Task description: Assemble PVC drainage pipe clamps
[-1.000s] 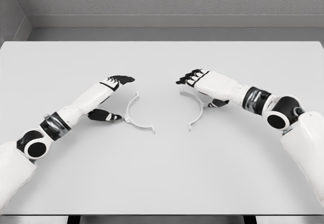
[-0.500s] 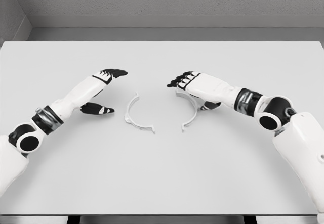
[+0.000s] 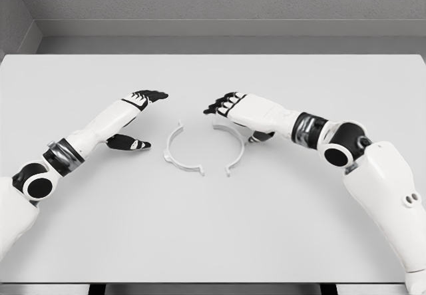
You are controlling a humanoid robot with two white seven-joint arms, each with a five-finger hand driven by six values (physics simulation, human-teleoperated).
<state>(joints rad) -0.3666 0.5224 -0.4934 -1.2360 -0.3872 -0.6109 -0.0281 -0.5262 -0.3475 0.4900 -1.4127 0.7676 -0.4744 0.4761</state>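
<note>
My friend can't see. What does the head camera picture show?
Two white half-ring clamp pieces, the left piece and the right piece, lie facing each other on a grey table. The right hand is on its piece; the left hand is open beside the other.

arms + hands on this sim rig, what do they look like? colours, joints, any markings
Both arms have glossy white shells with black ball-like elbow joints and a grey metallic band at the forearm. The left hand and right hand have white backs with black fingers and thumbs. No cables, labels or markings show.

White arms (image 3: 100, 127), black fingers (image 3: 154, 96), dark joints
</note>
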